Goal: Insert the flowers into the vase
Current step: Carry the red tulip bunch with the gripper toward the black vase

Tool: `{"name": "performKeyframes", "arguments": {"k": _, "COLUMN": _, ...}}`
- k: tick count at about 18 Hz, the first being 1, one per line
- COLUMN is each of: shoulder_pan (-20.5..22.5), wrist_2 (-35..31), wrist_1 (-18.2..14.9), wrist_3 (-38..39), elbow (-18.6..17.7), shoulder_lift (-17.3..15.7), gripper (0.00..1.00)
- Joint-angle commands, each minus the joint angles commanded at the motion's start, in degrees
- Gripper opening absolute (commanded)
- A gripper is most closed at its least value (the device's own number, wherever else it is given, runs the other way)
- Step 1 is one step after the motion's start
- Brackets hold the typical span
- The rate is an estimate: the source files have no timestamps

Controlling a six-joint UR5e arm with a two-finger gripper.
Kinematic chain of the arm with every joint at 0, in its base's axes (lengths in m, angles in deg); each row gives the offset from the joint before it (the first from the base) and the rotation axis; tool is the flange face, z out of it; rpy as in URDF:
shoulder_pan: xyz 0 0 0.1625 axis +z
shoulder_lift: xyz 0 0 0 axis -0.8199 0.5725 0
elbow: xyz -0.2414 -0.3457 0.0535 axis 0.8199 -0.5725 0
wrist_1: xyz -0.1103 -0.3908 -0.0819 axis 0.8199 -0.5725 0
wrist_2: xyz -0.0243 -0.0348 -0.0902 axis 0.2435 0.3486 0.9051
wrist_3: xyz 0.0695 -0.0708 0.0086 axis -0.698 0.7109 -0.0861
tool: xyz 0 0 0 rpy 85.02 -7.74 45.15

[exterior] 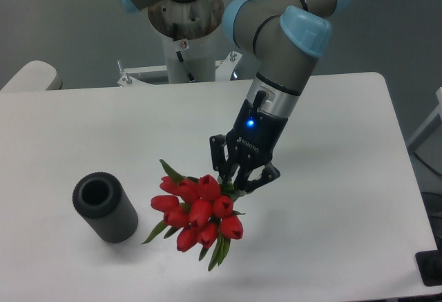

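Observation:
The flowers (198,213) are a tight bunch of red tulip buds with green leaves, hanging well above the white table near its front middle. My gripper (233,186) comes down from the upper right and is shut on the stems at the bunch's top right. The vase (104,206), a dark grey cylinder with a round hole and ribbed rim, stands on the table to the left of the bunch. A small gap separates the vase from the nearest leaf.
The white table (331,177) ends at a rounded edge on the right and at the front. The arm's base column (185,32) stands at the back middle. A dark object (431,269) sits off the table at the lower right.

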Motion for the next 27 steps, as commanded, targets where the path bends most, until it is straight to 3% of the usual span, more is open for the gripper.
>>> {"name": "performKeyframes", "arguments": {"k": 5, "shoulder_pan": -0.09, "wrist_2": 0.52, "wrist_1": 0.18, "wrist_3": 0.44, "elbow": -0.18, "shoulder_lift": -0.09, "gripper": 0.14}}
{"name": "performKeyframes", "arguments": {"k": 9, "shoulder_pan": 0.09, "wrist_2": 6.14, "wrist_1": 0.35, "wrist_3": 4.48, "elbow": -0.18, "shoulder_lift": -0.09, "gripper": 0.14}}
{"name": "performKeyframes", "arguments": {"k": 13, "shoulder_pan": -0.61, "wrist_2": 7.55, "wrist_1": 1.93, "wrist_3": 5.27, "elbow": 0.0, "shoulder_lift": -0.79, "gripper": 0.15}}
{"name": "performKeyframes", "arguments": {"k": 23, "shoulder_pan": -1.67, "wrist_2": 28.28, "wrist_1": 2.29, "wrist_3": 5.45, "elbow": -0.53, "shoulder_lift": -0.26, "gripper": 0.14}}
{"name": "performKeyframes", "arguments": {"k": 27, "shoulder_pan": -4.12, "wrist_2": 31.2, "wrist_1": 2.72, "wrist_3": 5.62, "elbow": -0.53, "shoulder_lift": -1.4, "gripper": 0.14}}
